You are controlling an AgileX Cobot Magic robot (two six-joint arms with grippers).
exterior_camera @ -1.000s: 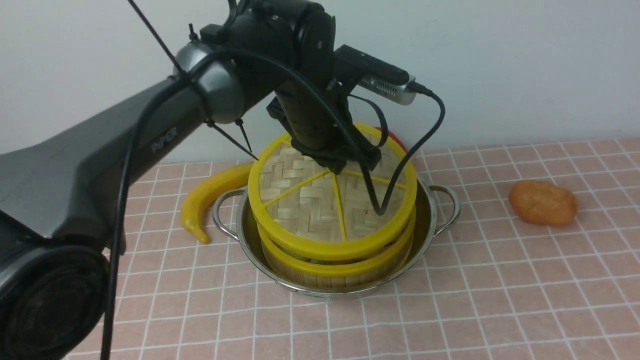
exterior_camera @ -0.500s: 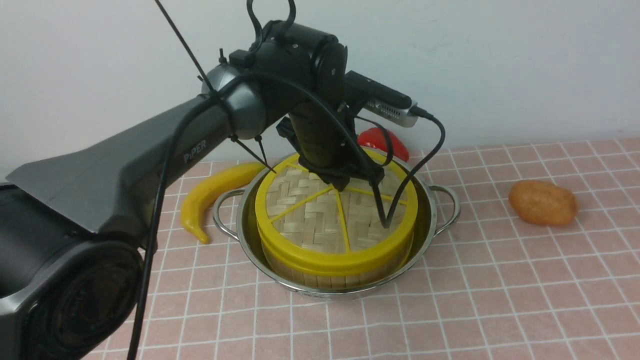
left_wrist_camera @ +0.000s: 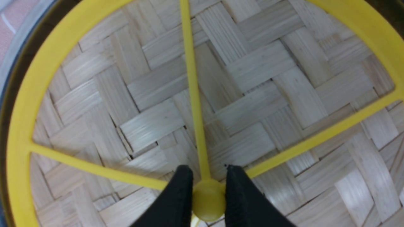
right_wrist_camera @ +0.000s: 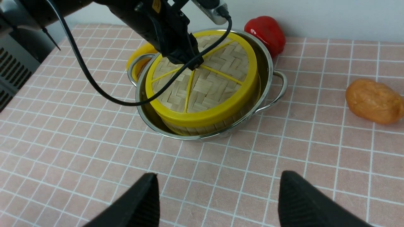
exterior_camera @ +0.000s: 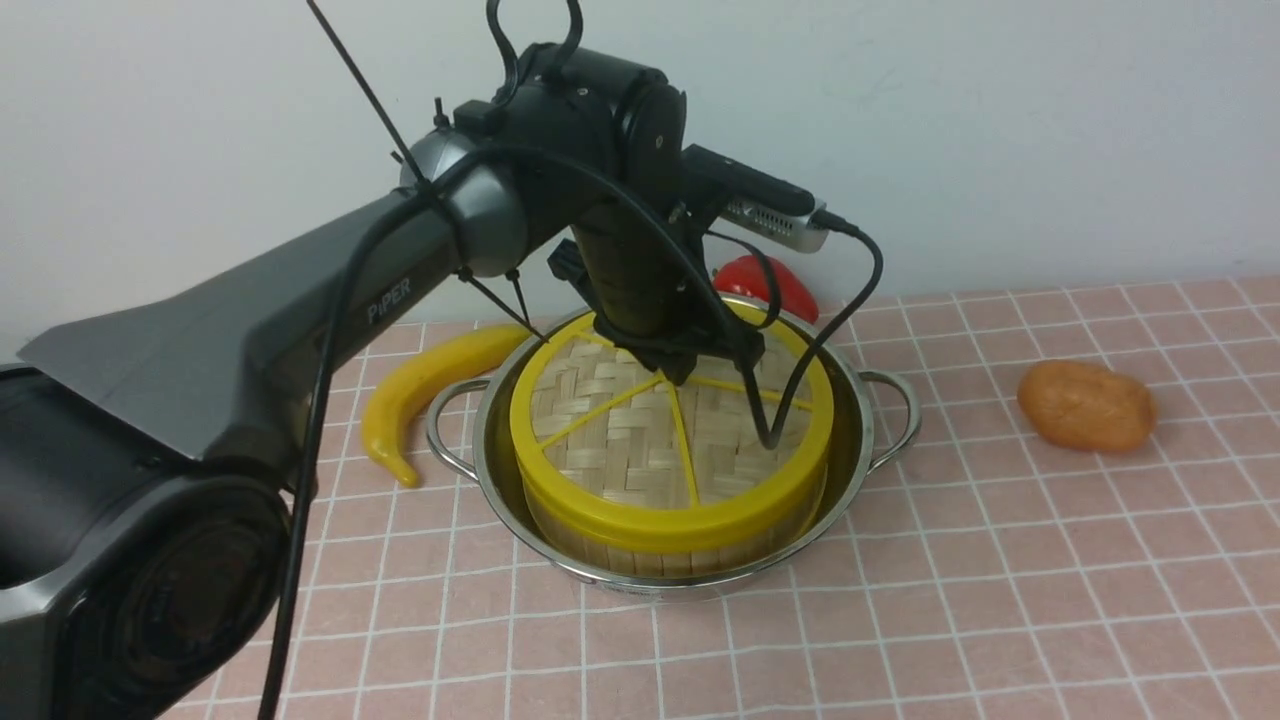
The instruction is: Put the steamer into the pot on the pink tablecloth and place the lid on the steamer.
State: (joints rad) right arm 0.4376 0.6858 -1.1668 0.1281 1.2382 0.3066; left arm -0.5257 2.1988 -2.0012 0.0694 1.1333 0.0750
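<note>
"See the right hand (right_wrist_camera: 219, 195)?"

"Spread wide, holding nothing, above the pink tablecloth (right_wrist_camera: 221, 176)."

"And with the left hand (left_wrist_camera: 210, 189)?"

"Pinching the yellow knob (left_wrist_camera: 209, 203) of the lid (exterior_camera: 610, 440)."

"Sitting where?"

"Flat on the steamer (exterior_camera: 680, 562), inside the pot (exterior_camera: 598, 578), toward the tablecloth's far edge."

"Anything around?"

"Yes: just beside the pot's left handle, a banana (exterior_camera: 405, 400); toward the right edge, a brown lump (exterior_camera: 1087, 406); behind the pot, a red pepper (exterior_camera: 775, 285)."
</note>
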